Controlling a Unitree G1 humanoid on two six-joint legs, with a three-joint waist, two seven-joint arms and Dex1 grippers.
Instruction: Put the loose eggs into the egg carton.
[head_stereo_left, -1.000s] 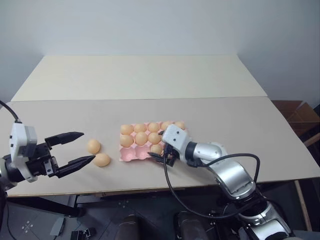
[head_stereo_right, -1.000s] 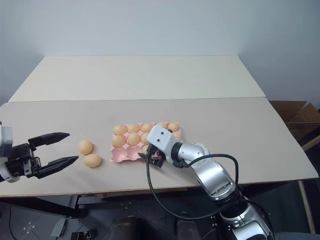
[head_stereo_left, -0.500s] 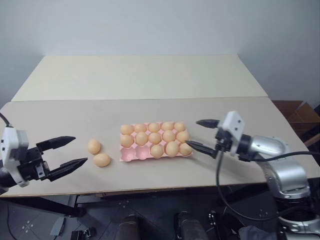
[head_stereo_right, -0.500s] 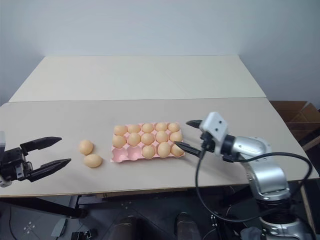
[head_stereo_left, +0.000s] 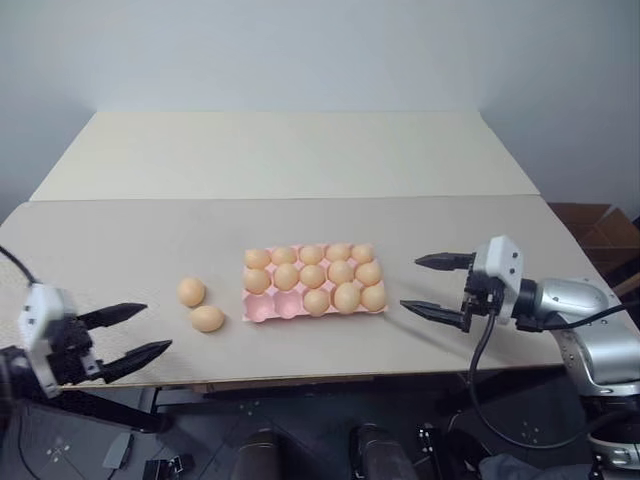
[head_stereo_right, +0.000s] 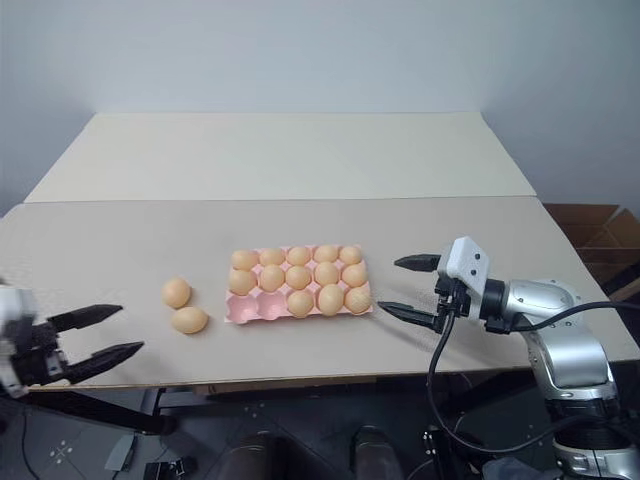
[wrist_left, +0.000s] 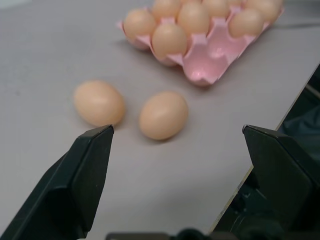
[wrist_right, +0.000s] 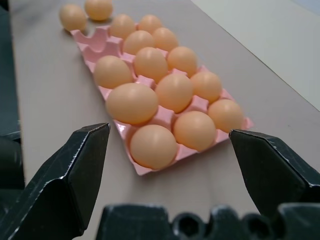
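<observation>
Two loose eggs lie side by side on the table, one (head_stereo_left: 191, 291) just behind the other (head_stereo_left: 207, 318), left of the egg carton (head_stereo_left: 265, 308). The pink carton holds several eggs, and the two cups at its front left are bare (wrist_left: 210, 50). My left gripper (head_stereo_left: 155, 328) is open and empty near the table's front edge, left of the loose eggs (wrist_left: 162, 114). My right gripper (head_stereo_left: 411, 283) is open and empty just right of the carton (wrist_right: 95, 40), pointing at it.
The eggs rest on a beige table (head_stereo_left: 120, 250) whose front edge runs close under both grippers. A second table (head_stereo_left: 290, 150) adjoins it at the back. An open cardboard box (head_stereo_left: 592, 226) sits on the floor to the right.
My right gripper has pulled away from the carton's front row to the right, empty. My left gripper has sunk and drawn back toward the table's front left edge, still open.
</observation>
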